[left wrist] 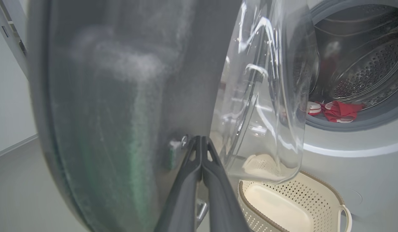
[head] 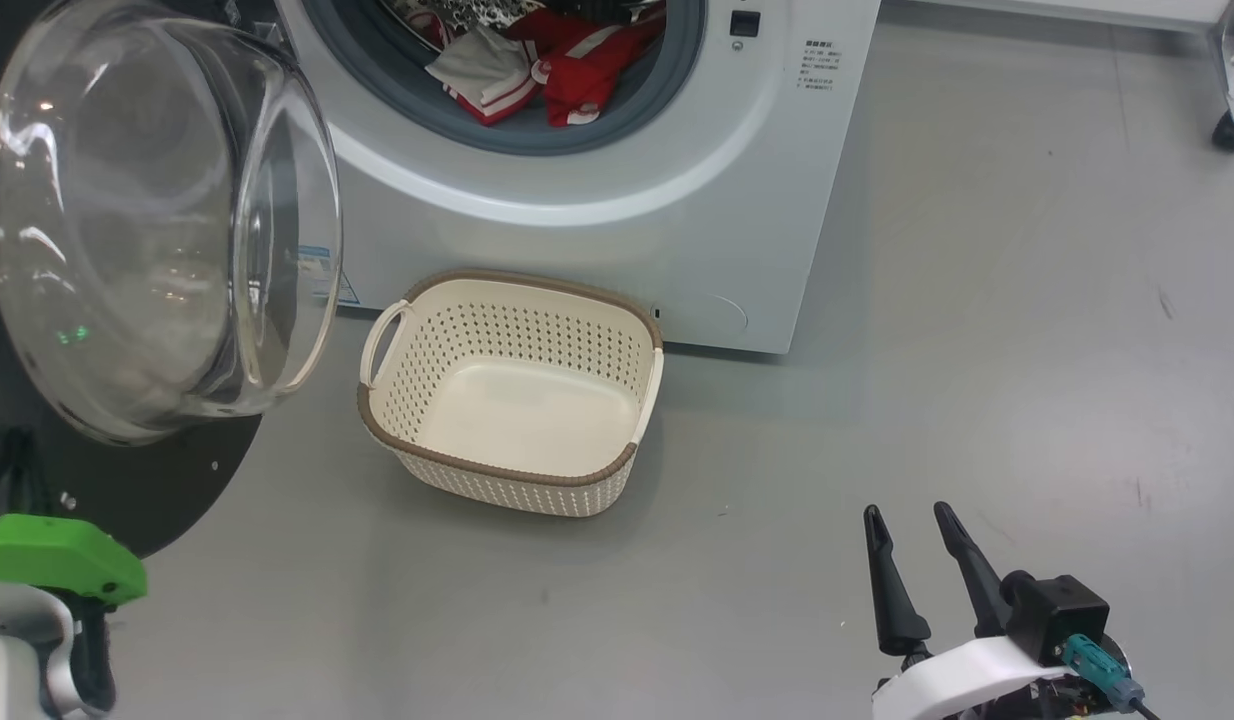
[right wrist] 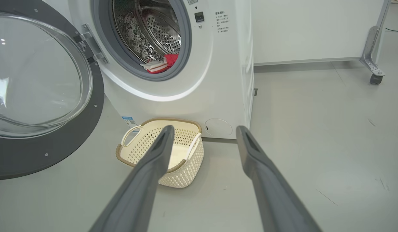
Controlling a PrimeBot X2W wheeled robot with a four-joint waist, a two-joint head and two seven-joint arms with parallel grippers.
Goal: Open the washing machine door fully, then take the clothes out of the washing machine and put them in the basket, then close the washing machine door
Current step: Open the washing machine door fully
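Basket (head: 497, 470) sits before washing machine (head: 597, 250); clothes (head: 577, 70) lie inside it; door (head: 157, 220) stands left.

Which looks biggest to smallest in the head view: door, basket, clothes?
1. Door, though it is nearest the camera, which inflates it.
2. Basket.
3. Clothes, partly cut off at the top edge.

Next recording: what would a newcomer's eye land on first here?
The washing machine door, its big clear glass bowl swung open at the left of the head view, dominates. To its right, red-and-white clothes lie in the washing machine opening, and the cream basket sits on the floor just below.
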